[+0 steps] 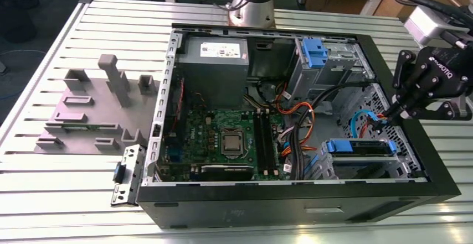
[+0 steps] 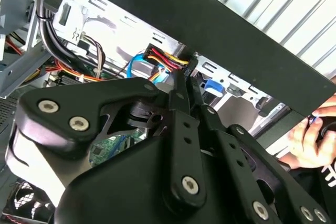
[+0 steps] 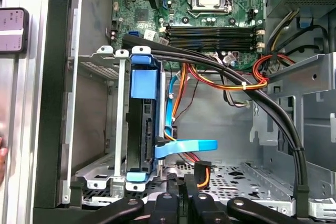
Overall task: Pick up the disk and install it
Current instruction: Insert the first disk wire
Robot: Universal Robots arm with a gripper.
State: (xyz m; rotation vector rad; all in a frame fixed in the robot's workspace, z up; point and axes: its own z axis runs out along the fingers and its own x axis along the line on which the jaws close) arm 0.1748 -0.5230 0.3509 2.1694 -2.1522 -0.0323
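Your end effector (image 1: 394,113) at the case's (image 1: 296,211) three o'clock edge, fingers pinched shut on a black power connector (image 2: 181,69), the disk (image 3: 142,129) seated in its bay, blue rails showing.

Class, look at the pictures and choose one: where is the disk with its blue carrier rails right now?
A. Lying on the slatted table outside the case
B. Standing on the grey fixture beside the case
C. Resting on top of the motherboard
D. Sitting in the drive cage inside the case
D: the disk stands in the metal drive cage within the case, near the gripper.
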